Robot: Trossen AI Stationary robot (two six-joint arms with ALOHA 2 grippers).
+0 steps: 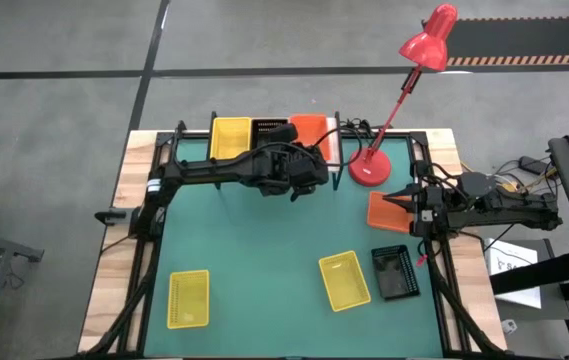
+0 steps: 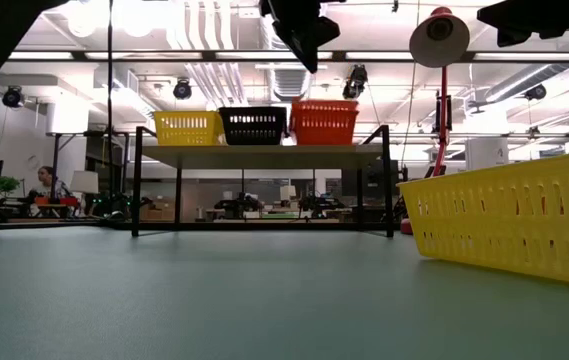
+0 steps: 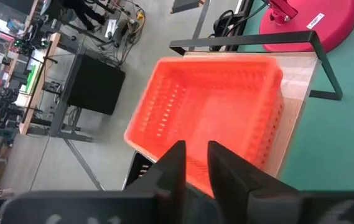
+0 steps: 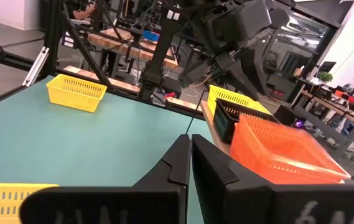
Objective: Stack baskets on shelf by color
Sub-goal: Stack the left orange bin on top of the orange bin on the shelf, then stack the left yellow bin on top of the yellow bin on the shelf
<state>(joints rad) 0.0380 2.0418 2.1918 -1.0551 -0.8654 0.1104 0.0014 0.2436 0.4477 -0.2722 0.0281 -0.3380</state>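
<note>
On the wooden shelf (image 1: pixel 336 148) at the table's far edge stand a yellow basket (image 1: pixel 230 137), a black one (image 1: pixel 271 130) and an orange stack (image 1: pixel 309 128). My left gripper (image 3: pixel 195 163) hovers above the orange stack (image 3: pixel 214 106), open by a narrow gap and clear of it in the low view (image 2: pixel 302 40). My right gripper (image 1: pixel 402 205), raised near the table's right edge, is shut (image 4: pixel 190 158) above another orange basket (image 1: pixel 384 210). Two yellow baskets (image 1: pixel 188 298) (image 1: pixel 344 280) and a black one (image 1: pixel 395 272) lie on the mat. My right gripper is shut on nothing, high above the orange basket, coming level from the table's right. Its wrist view does not show this basket.
A red desk lamp stands with its base (image 1: pixel 369 170) between the shelf's right end and the right gripper, its head (image 1: pixel 429 40) leaning beyond the far edge. A bare stretch of green mat (image 1: pixel 254 240) lies in the middle. The near yellow basket (image 2: pixel 514 225) blocks the low view's right side.
</note>
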